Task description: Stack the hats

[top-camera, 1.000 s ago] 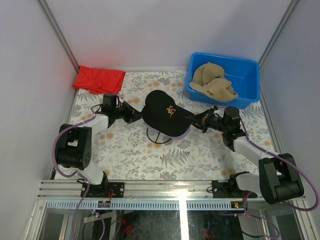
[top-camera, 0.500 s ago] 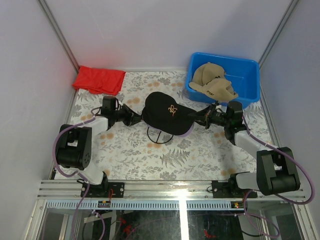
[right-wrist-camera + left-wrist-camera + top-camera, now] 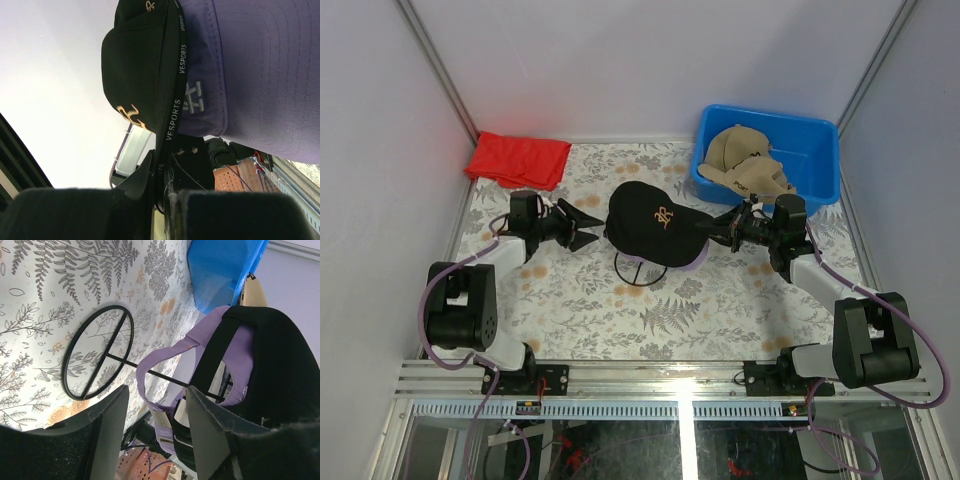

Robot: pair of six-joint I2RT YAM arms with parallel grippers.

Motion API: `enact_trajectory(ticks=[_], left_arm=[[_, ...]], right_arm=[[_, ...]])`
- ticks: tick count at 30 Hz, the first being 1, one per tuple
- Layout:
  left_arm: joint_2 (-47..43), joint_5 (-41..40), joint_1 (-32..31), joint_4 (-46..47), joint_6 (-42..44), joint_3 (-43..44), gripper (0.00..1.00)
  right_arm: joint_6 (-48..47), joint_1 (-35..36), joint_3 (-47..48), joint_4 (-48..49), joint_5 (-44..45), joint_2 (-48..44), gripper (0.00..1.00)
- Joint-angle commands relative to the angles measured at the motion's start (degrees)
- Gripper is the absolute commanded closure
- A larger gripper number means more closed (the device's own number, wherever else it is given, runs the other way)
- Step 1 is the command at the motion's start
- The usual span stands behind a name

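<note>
A black hat with a gold logo sits over a lavender hat on the wire stand at mid-table. My left gripper stands open just left of the stack, touching nothing. In the left wrist view its spread fingers frame the lavender strap and the back of the black hat. My right gripper is shut on the black hat's brim, with the lavender hat beside it. Two tan hats lie in the blue bin.
A red folded cloth lies at the back left corner. The stand's round base ring rests on the floral tablecloth. The blue bin sits at the back right, close to my right arm. Grey walls enclose three sides.
My left gripper has opened, let go of the back of the black hat and drawn back to the left. The right gripper stays shut on the brim and has shifted slightly away.
</note>
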Motion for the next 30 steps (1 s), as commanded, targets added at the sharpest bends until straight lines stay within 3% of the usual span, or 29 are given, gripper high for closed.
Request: enact_trajectory(ticks=[1,11,22,30], left_arm=[[0.84,2.65,-0.01,4.16,-2.01,2.51,0.5],[2.73,1.9,-3.34,3.7,-3.13,7.52,0.48],[3.22,1.61,-4.59,1.61,-1.36,6.08,0.49],[4.25,-0.01,-5.86,3.4,-3.75,7.8,0.64]], right_arm=[[-1.31,-0.43,1.69,-1.7,-0.43,-0.9,1.0],[-2.47,-0.41,2.67,-3.39,-0.21,-1.21,1.0],[-2.38,-0.42,3.1,-3.39,-0.12,-0.6,1.0],[-2.5,-0.47,3.08,-3.6,-0.14,-0.43,1.0]])
